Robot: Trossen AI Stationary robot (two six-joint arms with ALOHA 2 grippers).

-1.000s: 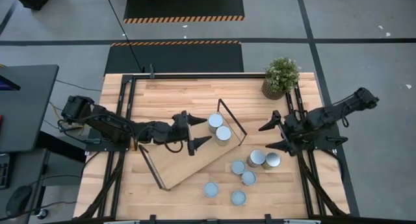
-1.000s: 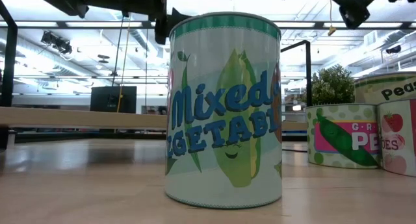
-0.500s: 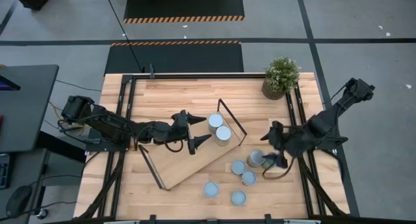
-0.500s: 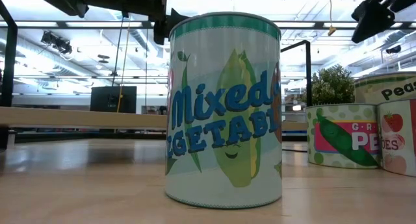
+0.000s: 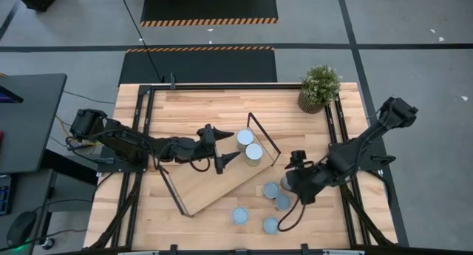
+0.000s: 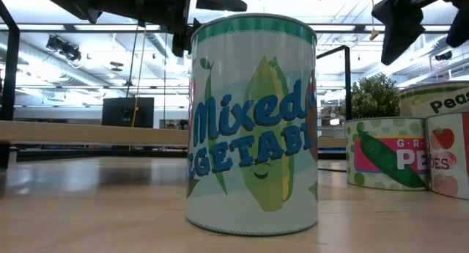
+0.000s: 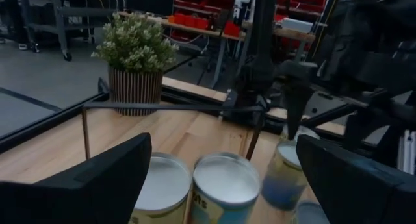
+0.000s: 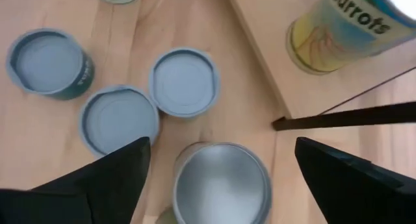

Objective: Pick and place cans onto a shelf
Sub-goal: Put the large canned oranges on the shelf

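Note:
Two cans (image 5: pixel 249 145) stand on the light-wood shelf (image 5: pixel 211 185), which lies slantwise across the table. My left gripper (image 5: pixel 233 145) hovers open just left of them; they show between its fingers in the left wrist view (image 7: pixel 195 185). Several more cans stand on the table right of the shelf (image 5: pixel 275 196). My right gripper (image 5: pixel 290 181) is open above that group and points down. One silver-topped can (image 8: pixel 221 182) stands between its spread fingers, untouched. In the low view a "Mixed Vegetables" can (image 6: pixel 253 128) fills the foreground.
A potted plant (image 5: pixel 320 89) stands at the far right corner. The shelf's black loop frame (image 8: pixel 338 117) and a carrots can (image 8: pixel 344 23) are close beside my right gripper. Three cans (image 8: pixel 119 120) stand together beside the can under it. Black rails (image 5: pixel 144 129) run along the table's sides.
My right gripper has swung from the table's right edge toward the left and near side, tipped downward, and come over the cans beside the shelf's right end. No can has moved.

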